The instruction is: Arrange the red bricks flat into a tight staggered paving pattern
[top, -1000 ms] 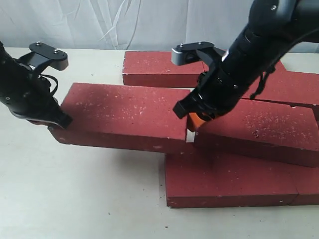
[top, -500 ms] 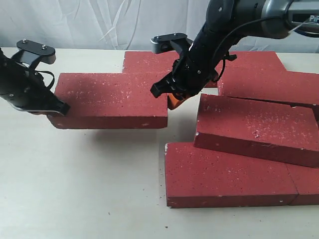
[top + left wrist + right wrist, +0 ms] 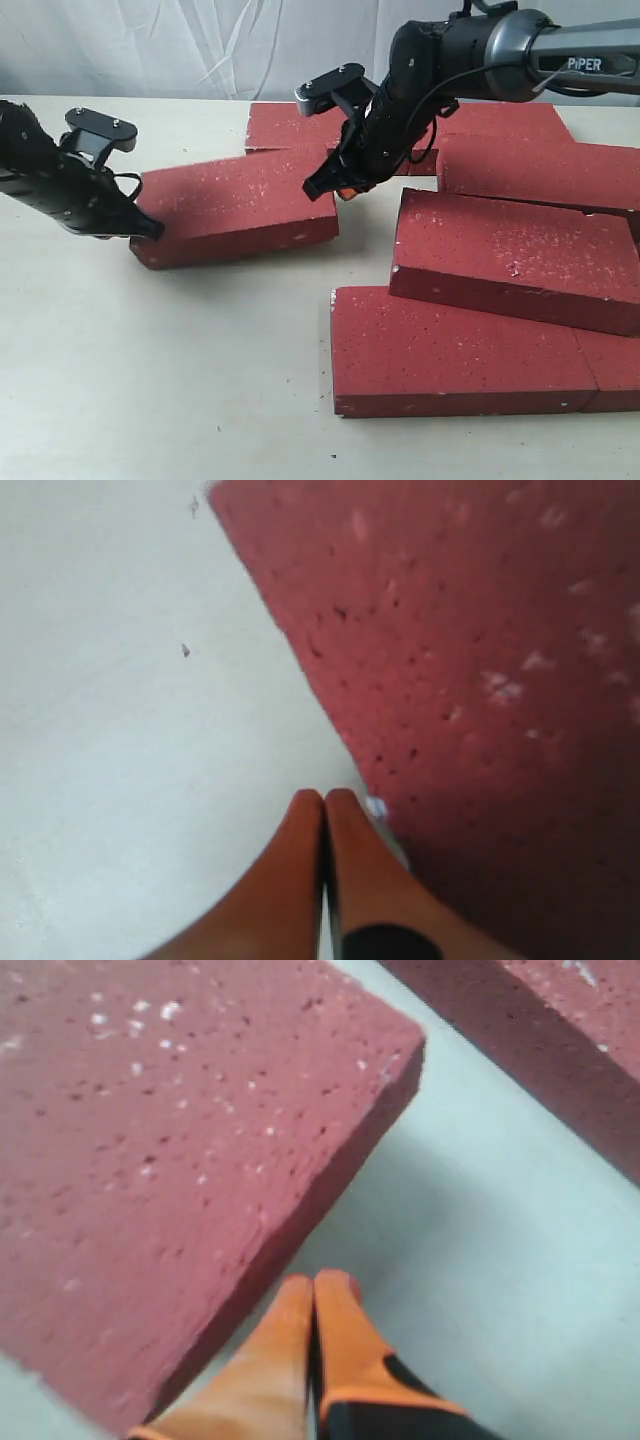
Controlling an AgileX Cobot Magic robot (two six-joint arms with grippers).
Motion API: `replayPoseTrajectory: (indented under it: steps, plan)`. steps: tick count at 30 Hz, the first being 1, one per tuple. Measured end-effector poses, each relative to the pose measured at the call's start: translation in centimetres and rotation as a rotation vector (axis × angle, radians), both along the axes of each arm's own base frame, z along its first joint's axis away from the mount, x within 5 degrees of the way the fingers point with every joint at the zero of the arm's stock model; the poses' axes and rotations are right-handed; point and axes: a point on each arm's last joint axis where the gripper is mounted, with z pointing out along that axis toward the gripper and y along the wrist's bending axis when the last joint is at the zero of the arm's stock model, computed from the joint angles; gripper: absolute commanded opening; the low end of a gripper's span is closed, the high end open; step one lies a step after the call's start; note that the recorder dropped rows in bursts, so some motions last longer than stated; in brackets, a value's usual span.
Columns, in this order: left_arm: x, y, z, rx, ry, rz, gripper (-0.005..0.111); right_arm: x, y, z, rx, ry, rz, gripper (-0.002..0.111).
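Brick nearest camera, a flat dark-red speckled paving brick (image 3: 450,365), lies on the pale table (image 3: 150,400). A second red speckled brick (image 3: 510,255) leans tilted on it. The loose rough red brick (image 3: 235,205) is held skewed between the two grippers. Best to square it slowly from both ends, then slide it tight to the far red brick row (image 3: 300,125). Left gripper (image 3: 150,230) is pinched closed and presses on the brick, low at its left end. Right gripper (image 3: 322,188) has its fingers together, presses on the brick's right end, and is angled down beside the far right corner.
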Motion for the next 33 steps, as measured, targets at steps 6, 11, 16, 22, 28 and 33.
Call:
replayPoseTrajectory:
  steps: [6,11,16,22,28,33]
  plan:
    - [0.8,1.4,-0.1,-0.015,-0.045,0.074,0.000,0.2,-0.7,-0.1,-0.107,-0.027,0.002,-0.001]
    - [1.0,1.7,0.1,-0.034,-0.057,0.107,0.000,-0.2,-1.1,0.1,-0.142,0.003,0.016,-0.001]
    - [0.0,1.9,-0.4,0.019,-0.019,0.020,0.000,-2.3,-0.5,2.0,-0.027,0.024,0.164,-0.001]
    - [0.2,3.3,1.8,0.007,-0.103,0.074,0.000,-5.1,0.0,3.4,0.139,-0.031,0.355,-0.001]
    - [0.5,3.9,1.3,-0.033,-0.103,0.149,0.000,-4.9,1.0,2.6,0.239,-0.057,0.352,-0.001]
    - [0.3,3.6,-0.8,-0.062,-0.004,0.173,0.000,-5.2,2.5,0.3,0.210,-0.054,0.405,-0.001]
